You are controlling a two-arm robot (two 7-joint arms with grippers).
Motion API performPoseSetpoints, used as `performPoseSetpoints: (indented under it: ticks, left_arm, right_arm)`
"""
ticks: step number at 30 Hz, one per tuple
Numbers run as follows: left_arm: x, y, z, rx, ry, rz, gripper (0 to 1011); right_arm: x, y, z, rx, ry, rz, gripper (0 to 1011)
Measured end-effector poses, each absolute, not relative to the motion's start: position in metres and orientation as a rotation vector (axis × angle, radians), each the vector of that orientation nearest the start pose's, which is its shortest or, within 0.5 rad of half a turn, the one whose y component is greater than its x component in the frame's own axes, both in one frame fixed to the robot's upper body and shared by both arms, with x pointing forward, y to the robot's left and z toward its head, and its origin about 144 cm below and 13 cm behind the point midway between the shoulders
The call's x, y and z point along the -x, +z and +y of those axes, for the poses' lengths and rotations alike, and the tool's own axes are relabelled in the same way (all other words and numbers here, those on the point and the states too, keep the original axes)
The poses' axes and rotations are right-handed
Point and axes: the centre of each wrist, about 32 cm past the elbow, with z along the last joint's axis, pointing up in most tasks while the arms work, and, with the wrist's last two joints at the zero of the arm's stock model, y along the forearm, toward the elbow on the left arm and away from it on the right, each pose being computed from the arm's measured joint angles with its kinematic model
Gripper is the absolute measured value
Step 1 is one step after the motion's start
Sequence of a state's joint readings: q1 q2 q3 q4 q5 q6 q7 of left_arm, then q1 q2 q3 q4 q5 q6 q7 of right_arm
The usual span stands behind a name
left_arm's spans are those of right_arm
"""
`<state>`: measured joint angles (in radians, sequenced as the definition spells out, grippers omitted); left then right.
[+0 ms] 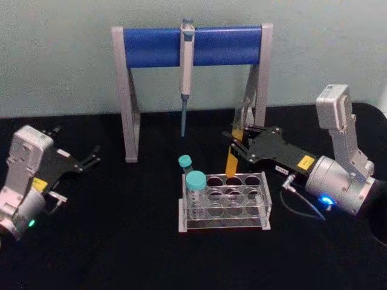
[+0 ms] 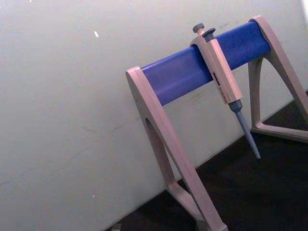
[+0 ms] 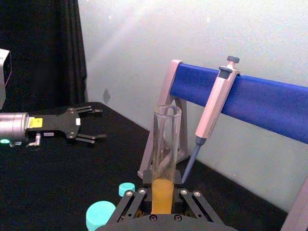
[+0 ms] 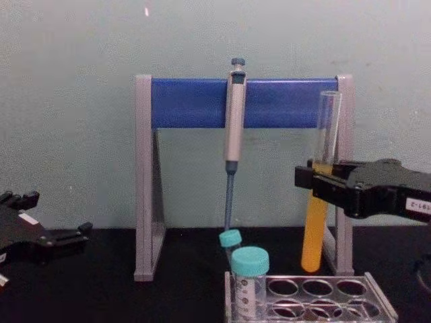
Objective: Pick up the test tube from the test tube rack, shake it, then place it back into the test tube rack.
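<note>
Shaking too hard is the big worry. The pipette stand point(image 1: 193, 45) is the biggest thing here, & its right leg is close behind the test tube point(image 1: 231, 164). A wide swing could bang the glass on it. The right gripper point(image 1: 234, 145) is clamped on the tube's middle. It holds the tube in the air just above the back row of the test tube rack point(image 1: 224, 222). If the squeeze is weak, the smooth glass could slide down. The left gripper point(image 1: 92, 156) sits far off to the left, fingers apart, w/ nothing in it. The rack's holes are small, so a crooked trip down could hit the top plate & miss the hole. The tube has no cap, so the orange-yellow liquid could splash out. The teal-capped tubes point(image 1: 195, 180) stand at the rack's left end, not close. The tube's long side runs almost straight up & down, leaning a little. Its open mouth points up & its round end points down at the rack.
</note>
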<state>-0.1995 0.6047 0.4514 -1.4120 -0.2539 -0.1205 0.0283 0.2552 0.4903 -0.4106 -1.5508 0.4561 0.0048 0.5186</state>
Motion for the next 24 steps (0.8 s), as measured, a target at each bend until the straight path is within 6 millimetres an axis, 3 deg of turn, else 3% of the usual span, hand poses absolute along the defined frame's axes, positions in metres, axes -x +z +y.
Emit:
performPoseSetpoints:
  ticks: [24]
  left_arm:
    - [-0.4886, 1.1398, 0.3096, -0.304, 1.248, -0.285, 1001]
  right_arm:
    - [-0.5053, 1.1974, -0.2649, 0.047, -0.712, -0.096, 225]
